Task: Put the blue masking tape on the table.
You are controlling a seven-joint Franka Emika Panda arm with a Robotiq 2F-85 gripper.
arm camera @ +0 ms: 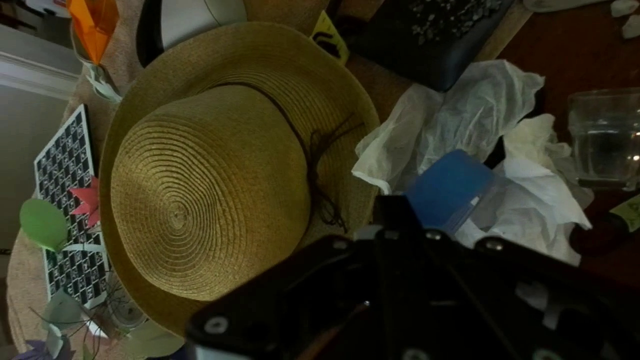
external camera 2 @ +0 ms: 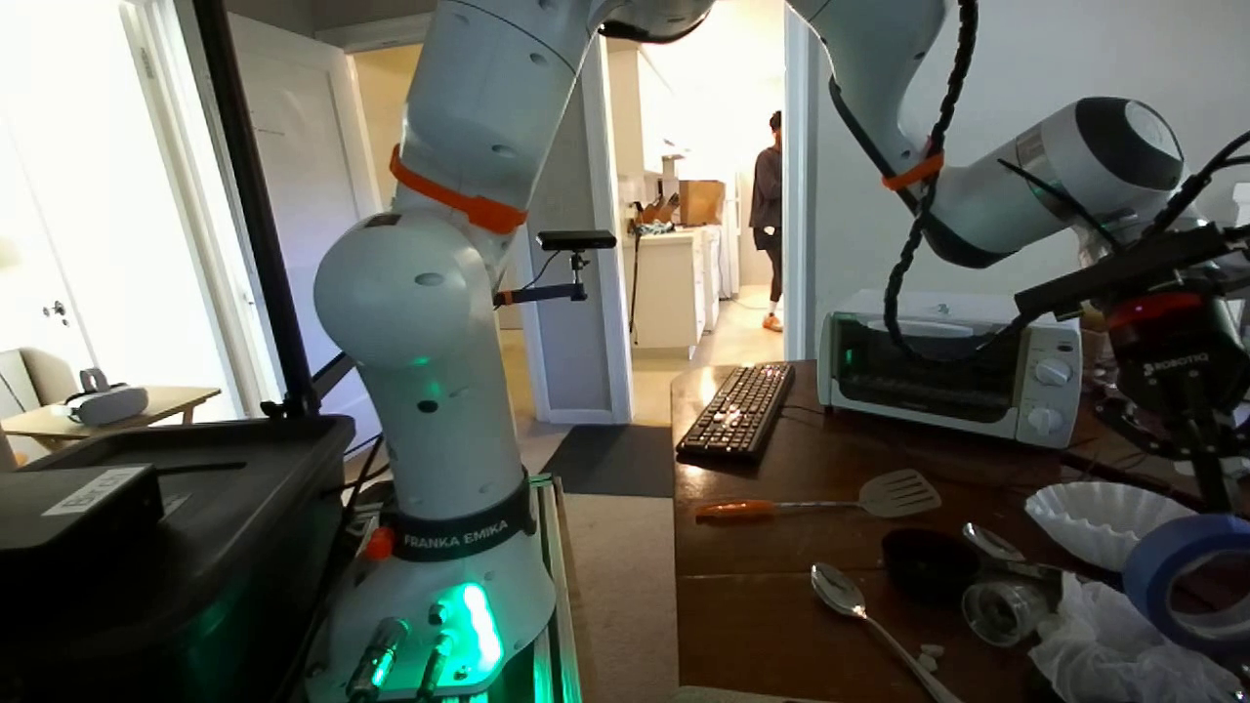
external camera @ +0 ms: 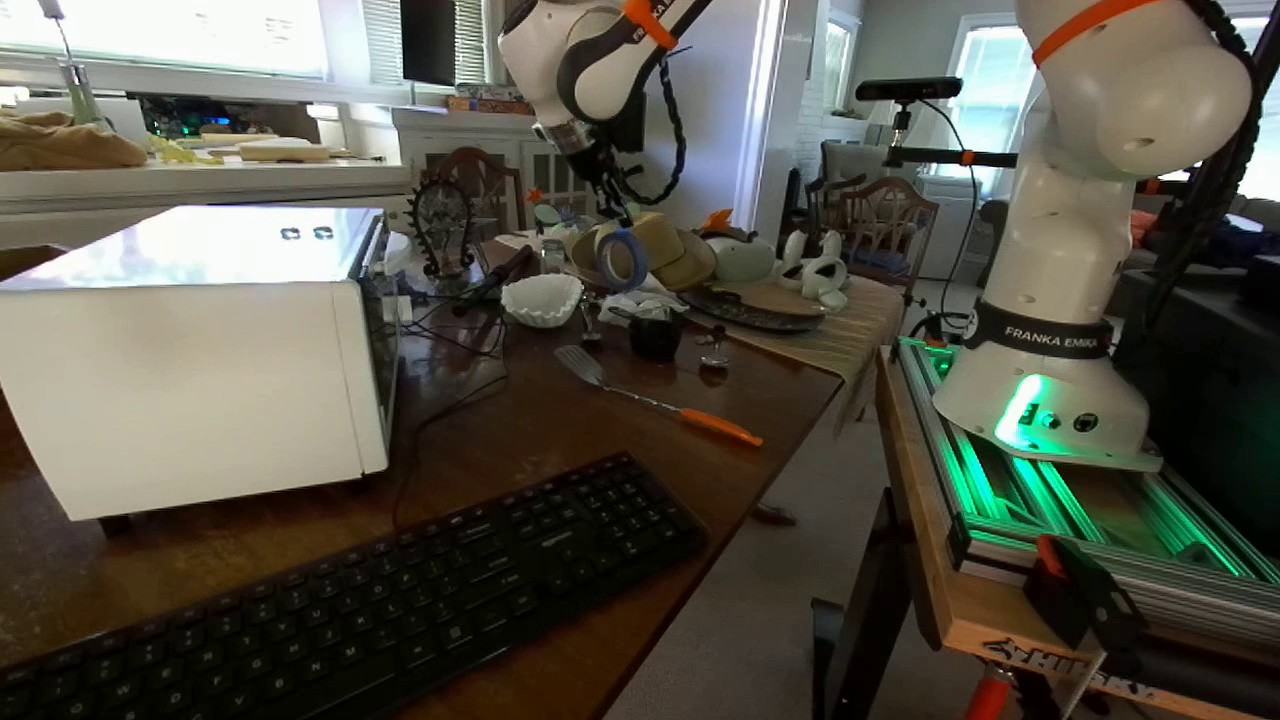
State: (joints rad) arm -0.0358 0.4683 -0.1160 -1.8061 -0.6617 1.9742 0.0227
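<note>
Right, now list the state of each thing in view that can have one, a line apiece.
Gripper, shut on the blue masking tape
Blue masking tape, upright, not set down
White oven door, shut
Base light, lit green
Keyboard, lying keys up
Spatula, lying on the table
Fluted white bowl, upright

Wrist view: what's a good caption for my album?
Blue masking tape hangs from the end effector, a straw hat in view.

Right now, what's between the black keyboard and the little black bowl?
An orange-handled slotted spatula lies between the black keyboard and black bowl in both exterior views.
</note>
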